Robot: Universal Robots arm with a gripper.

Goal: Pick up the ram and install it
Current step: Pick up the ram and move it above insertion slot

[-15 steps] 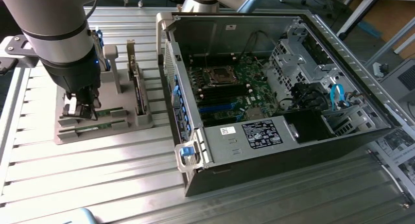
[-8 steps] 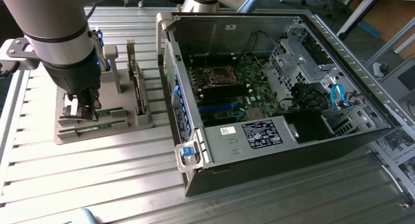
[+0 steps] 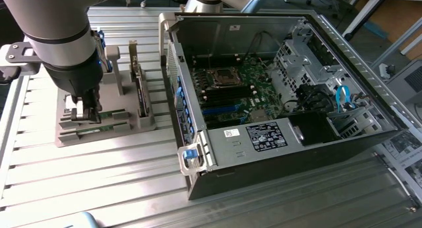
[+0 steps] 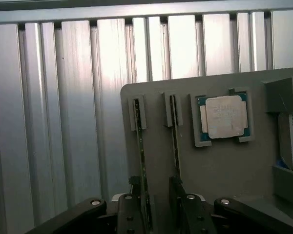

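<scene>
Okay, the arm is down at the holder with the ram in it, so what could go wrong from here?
1. The gripper sits low over a ram stick and its neighbour, which stand in close slots of the gray holder. It may snag or bend the wrong one.
2. The CPU chip rests on the same holder, so a jolt there might shift it.
</scene>
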